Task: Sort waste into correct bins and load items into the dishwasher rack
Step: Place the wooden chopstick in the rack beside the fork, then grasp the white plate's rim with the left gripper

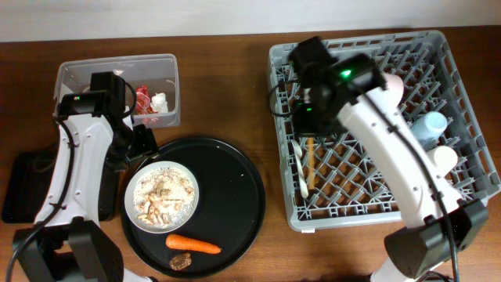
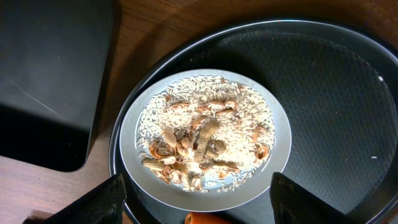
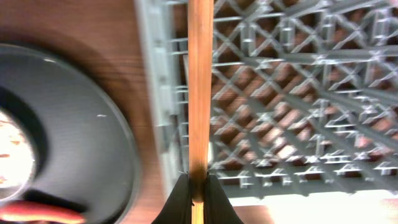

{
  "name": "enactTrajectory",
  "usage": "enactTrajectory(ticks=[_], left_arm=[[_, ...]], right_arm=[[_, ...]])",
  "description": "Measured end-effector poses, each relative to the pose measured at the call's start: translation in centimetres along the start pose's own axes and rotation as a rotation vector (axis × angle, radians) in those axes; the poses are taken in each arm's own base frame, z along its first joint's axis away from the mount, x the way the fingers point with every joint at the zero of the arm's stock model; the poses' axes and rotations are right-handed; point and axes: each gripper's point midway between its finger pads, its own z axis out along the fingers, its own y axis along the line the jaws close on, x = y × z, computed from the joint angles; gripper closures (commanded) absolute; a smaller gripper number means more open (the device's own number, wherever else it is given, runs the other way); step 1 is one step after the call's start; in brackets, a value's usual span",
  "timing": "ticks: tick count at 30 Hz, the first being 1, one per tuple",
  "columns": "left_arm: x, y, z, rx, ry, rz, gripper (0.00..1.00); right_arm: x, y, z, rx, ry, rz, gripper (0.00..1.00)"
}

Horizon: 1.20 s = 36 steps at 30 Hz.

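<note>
The brown wooden surface [image 1: 235,86] bears one grey dishwasher rack [image 1: 282,157], one round black tray [image 1: 235,196], one clear tub [image 1: 168,59] and one flat black tray [image 1: 23,188]. The round tray carries one plate [image 2: 283,134] of rice-like scraps [image 2: 186,106], one carrot [image 1: 193,245] and one brown lump [image 1: 181,262], and the left hand [image 2: 199,199] hangs over the plate, its two fingers wide apart and empty; the tub holds one red wrapper [image 1: 143,98] and one white scrap [image 1: 159,101]. The right hand [image 3: 198,186] is clamped on the single chopstick [image 3: 200,93] at the rack's left side, beside one white fork [image 1: 301,168], with three cups, pink cup, light blue cup [image 1: 430,125] and white cup [image 1: 444,159], farther right.
</note>
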Motion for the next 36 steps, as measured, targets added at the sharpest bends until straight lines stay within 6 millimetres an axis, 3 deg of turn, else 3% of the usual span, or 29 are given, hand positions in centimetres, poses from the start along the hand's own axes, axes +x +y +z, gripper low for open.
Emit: enactTrajectory(ticks=[4, 14, 15, 16, 17, 19, 27, 31, 33, 34, 36], left_arm=[[0.0, 0.0, 0.0, 0.0, 0.0, 0.0, 0.26], [0.0, 0.0, 0.0, 0.0, 0.0, 0.0, 0.26], [0.0, 0.0, 0.0, 0.0, 0.0, 0.0, 0.26], [0.0, 0.0, 0.0, 0.0, 0.0, 0.0, 0.26], [0.0, 0.0, 0.0, 0.0, 0.0, 0.0, 0.26], [0.0, 0.0, 0.0, 0.0, 0.0, 0.0, 0.26], [0.0, 0.0, 0.0, 0.0, 0.0, 0.0, 0.26], [0.1, -0.1, 0.0, 0.005, 0.006, 0.0, 0.26], [0.4, -0.4, 0.0, 0.017, 0.016, 0.004, 0.26], [0.5, -0.8, 0.0, 0.021, 0.018, 0.015, 0.26], [0.8, -1.7, 0.0, 0.025, 0.02, 0.044, 0.26]], right_arm=[[-0.2, -1.6, 1.7, 0.002, 0.035, -0.064, 0.96], [0.1, 0.8, 7.7, -0.113, 0.057, -0.16, 0.95], [-0.1, 0.9, 8.0, -0.121, 0.05, -0.161, 0.84], [-0.3, 1.1, 8.1, -0.13, 0.041, -0.161, 0.65], [-0.5, 1.4, 8.3, -0.141, 0.03, -0.166, 0.55], [-0.7, 1.6, 8.4, -0.156, 0.022, -0.166, 0.49], [-0.5, 1.8, 8.4, -0.168, 0.03, -0.165, 0.48], [-0.5, 0.4, 7.7, -0.111, 0.016, -0.124, 0.46], [-1.0, -1.3, 5.8, -0.083, -0.044, -0.07, 0.46], [-1.5, -3.3, 3.3, -0.078, -0.117, -0.014, 0.46], [-1.5, -5.4, 1.0, -0.066, -0.173, 0.043, 0.46]])
